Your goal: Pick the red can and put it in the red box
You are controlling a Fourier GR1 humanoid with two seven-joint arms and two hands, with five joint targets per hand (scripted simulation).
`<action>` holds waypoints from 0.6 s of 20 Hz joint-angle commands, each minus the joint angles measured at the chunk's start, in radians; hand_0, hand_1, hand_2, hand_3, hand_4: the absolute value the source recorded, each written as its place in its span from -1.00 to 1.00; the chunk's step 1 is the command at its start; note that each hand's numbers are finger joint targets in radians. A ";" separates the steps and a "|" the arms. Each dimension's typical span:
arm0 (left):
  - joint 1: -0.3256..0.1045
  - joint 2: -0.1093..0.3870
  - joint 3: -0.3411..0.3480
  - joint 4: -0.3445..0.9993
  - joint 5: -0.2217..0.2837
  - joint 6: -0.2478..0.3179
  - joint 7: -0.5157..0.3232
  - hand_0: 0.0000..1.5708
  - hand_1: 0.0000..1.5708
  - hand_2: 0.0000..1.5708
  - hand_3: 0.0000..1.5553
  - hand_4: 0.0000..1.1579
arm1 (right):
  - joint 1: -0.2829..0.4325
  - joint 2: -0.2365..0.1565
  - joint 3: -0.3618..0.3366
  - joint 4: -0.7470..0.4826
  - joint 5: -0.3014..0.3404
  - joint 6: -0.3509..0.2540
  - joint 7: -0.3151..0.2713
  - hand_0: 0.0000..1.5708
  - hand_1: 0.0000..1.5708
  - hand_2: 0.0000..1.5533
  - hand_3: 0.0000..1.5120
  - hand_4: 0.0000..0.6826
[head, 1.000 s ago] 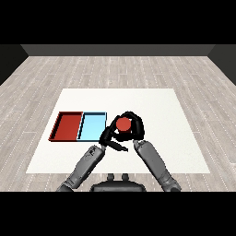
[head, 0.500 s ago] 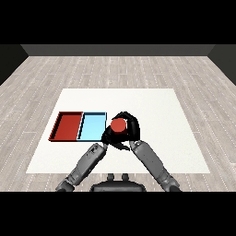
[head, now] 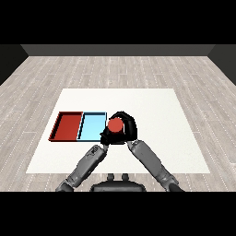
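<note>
Head view, right robot hand (head: 128, 130) curled round red can (head: 115, 125), left robot hand (head: 105, 137) mostly hidden

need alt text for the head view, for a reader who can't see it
The robot's right hand is curled round a red cylindrical can, just right of a light blue tray on a white table. A red tray lies directly left of the blue one. The left hand sits close beside the can, its fingers unclear.
</note>
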 commanded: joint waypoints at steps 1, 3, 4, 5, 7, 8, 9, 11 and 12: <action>-0.045 -0.002 -0.018 0.081 0.041 0.105 -0.017 1.00 1.00 1.00 0.96 0.93 | -0.025 0.002 0.011 0.037 -0.028 -0.010 -0.040 1.00 1.00 0.90 0.86 0.84; -0.070 -0.002 -0.017 0.059 0.056 0.129 -0.013 1.00 1.00 1.00 0.94 0.93 | -0.030 0.001 -0.019 0.082 -0.066 0.009 -0.065 1.00 1.00 0.89 0.85 0.82; -0.007 -0.002 -0.042 0.021 0.016 0.142 0.010 1.00 1.00 1.00 0.92 0.95 | 0.035 0.001 -0.037 0.041 -0.051 0.071 -0.086 1.00 1.00 0.89 0.85 0.83; -0.020 -0.002 0.022 0.012 -0.026 0.088 0.057 1.00 1.00 1.00 0.93 0.95 | 0.070 0.002 0.062 -0.027 -0.002 -0.018 -0.037 1.00 1.00 0.89 0.85 0.84; -0.022 -0.002 -0.054 -0.043 0.011 0.175 0.073 1.00 1.00 1.00 0.92 0.94 | 0.007 0.002 -0.028 0.026 -0.047 0.045 -0.051 1.00 1.00 0.90 0.86 0.87; -0.035 -0.002 -0.042 0.017 0.036 0.130 0.036 1.00 1.00 1.00 0.93 0.94 | 0.041 0.002 0.019 -0.061 0.024 -0.026 0.041 1.00 1.00 0.89 0.85 0.86; -0.012 -0.002 -0.041 0.039 0.019 0.141 0.009 1.00 1.00 1.00 0.93 0.94 | -0.032 0.002 0.067 0.019 -0.035 -0.087 -0.008 1.00 1.00 0.89 0.85 0.84; -0.076 -0.002 -0.016 0.001 0.039 0.156 0.072 1.00 1.00 1.00 0.93 0.96 | 0.069 -0.014 -0.014 -0.063 -0.006 0.040 -0.015 1.00 1.00 0.89 0.85 0.85; -0.090 -0.002 -0.083 0.051 0.083 0.211 0.010 1.00 1.00 1.00 0.92 0.95 | 0.034 0.001 -0.036 0.013 -0.026 0.033 -0.074 1.00 1.00 0.89 0.85 0.87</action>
